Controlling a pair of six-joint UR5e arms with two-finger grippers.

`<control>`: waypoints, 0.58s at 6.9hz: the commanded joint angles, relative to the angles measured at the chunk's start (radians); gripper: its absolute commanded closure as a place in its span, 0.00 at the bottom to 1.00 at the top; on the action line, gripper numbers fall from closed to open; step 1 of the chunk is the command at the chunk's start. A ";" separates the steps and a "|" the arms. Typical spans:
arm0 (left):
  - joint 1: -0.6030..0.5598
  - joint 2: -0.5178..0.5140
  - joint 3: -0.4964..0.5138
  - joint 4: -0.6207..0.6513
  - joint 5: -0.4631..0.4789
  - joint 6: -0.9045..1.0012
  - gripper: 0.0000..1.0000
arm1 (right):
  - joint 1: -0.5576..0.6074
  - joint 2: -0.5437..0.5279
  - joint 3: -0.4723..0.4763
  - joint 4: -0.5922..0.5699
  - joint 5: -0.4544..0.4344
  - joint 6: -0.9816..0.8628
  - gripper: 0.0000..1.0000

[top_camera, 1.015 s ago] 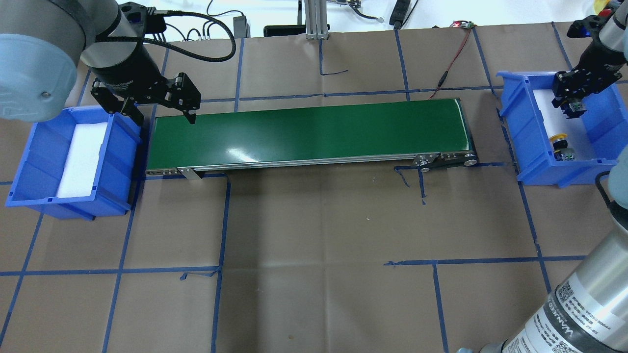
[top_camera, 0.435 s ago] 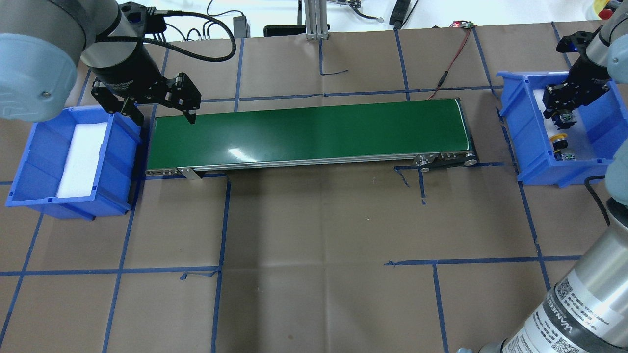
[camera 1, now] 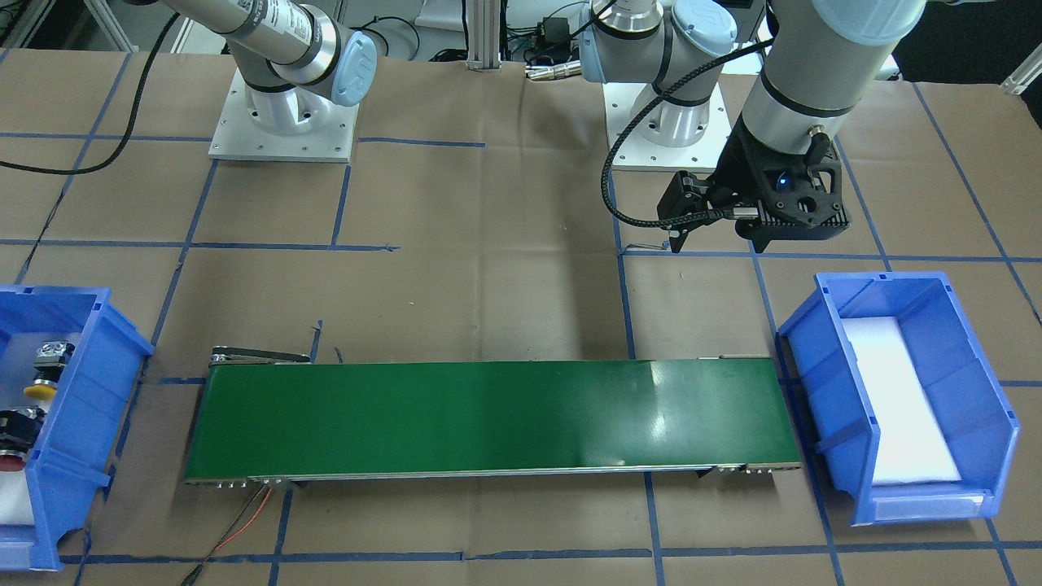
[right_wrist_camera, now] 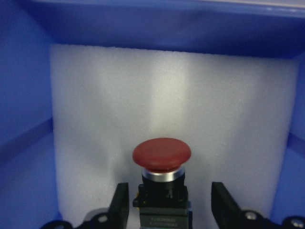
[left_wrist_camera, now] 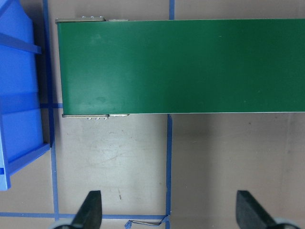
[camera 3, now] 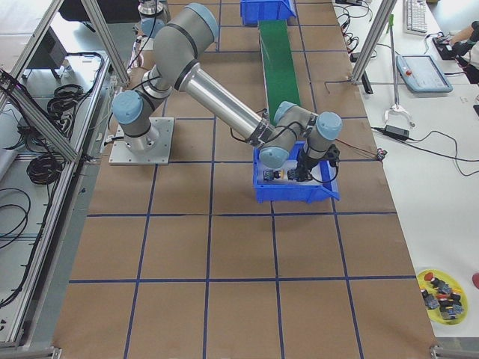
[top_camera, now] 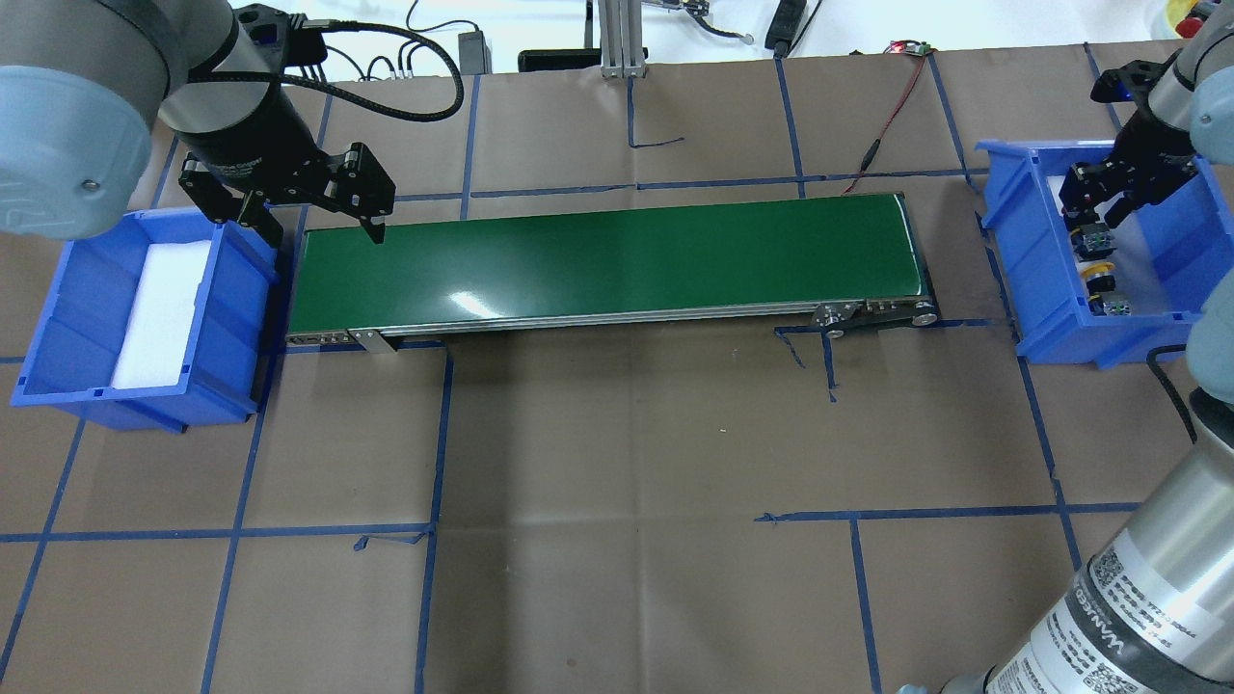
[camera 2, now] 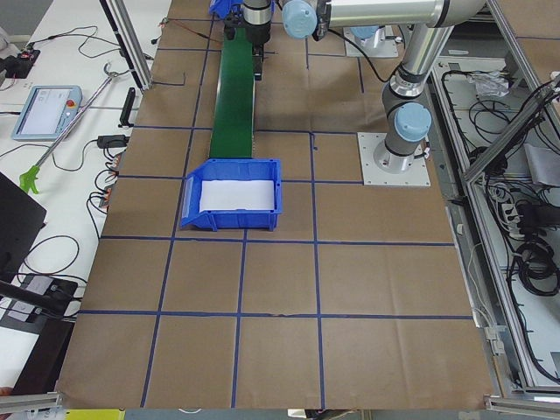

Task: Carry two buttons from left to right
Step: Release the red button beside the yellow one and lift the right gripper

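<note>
The red button (right_wrist_camera: 162, 153) lies on the white foam in the right blue bin (top_camera: 1003, 253), cap pointing toward the wrist camera's side. My right gripper (right_wrist_camera: 169, 210) is open around its black body, a finger on each side with a small gap. In the overhead view the right gripper (top_camera: 1094, 214) hangs just over the red button (top_camera: 1092, 239). The yellow button (top_camera: 1099, 273) lies close beside it in the same bin. My left gripper (top_camera: 318, 229) is open and holds nothing, hovering by the left end of the green conveyor (top_camera: 607, 255).
The left blue bin (top_camera: 58, 318) holds only a white foam pad. A red wire (top_camera: 892, 116) runs to the conveyor's right end. Blue tape lines cross the brown table cover. A yellow dish of spare parts (camera 3: 441, 288) sits near the table's corner.
My right gripper carried the red button a little toward the bin's conveyor-side wall, lowered it onto the foam and spread its fingers. The left arm has not moved.
</note>
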 commanded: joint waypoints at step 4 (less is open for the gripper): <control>0.000 0.002 0.000 0.000 0.000 0.000 0.00 | 0.006 -0.127 -0.011 0.015 0.010 0.005 0.00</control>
